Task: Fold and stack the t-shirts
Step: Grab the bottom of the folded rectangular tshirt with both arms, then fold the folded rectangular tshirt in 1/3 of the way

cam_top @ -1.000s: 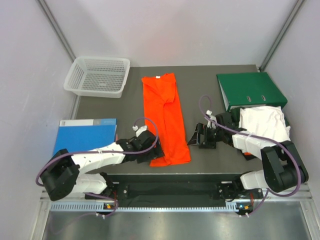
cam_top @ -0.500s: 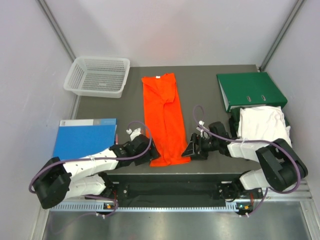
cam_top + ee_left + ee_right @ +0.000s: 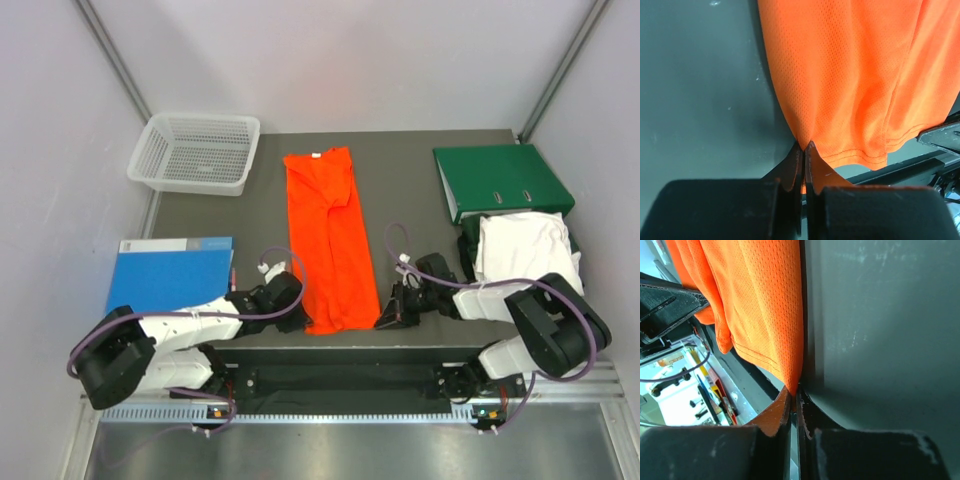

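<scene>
From above, my left arm lies low along the near edge of the table (image 3: 400, 190), forearm stretched rightward. My left fingers (image 3: 298, 306) sit at the near left corner of the orange t-shirt (image 3: 330, 240). My right arm is bent back on itself, forearm pointing left, and my right fingers (image 3: 390, 312) are at the shirt's near right corner. The shirt lies in a long narrow strip down the middle of the table, collar at the far end and hem at the near edge. A white t-shirt (image 3: 525, 250) is heaped on the right, in front of a green binder (image 3: 500, 180).

Through my left wrist, my left fingers (image 3: 792, 167) are pressed together, pinching the orange t-shirt (image 3: 850, 75) at its side edge just above the hem, low over the table (image 3: 700, 90).

Through my right wrist, my right fingers (image 3: 775, 415) are clamped tight on the opposite edge of the orange t-shirt (image 3: 765, 305), where cloth meets table (image 3: 880, 330).
</scene>
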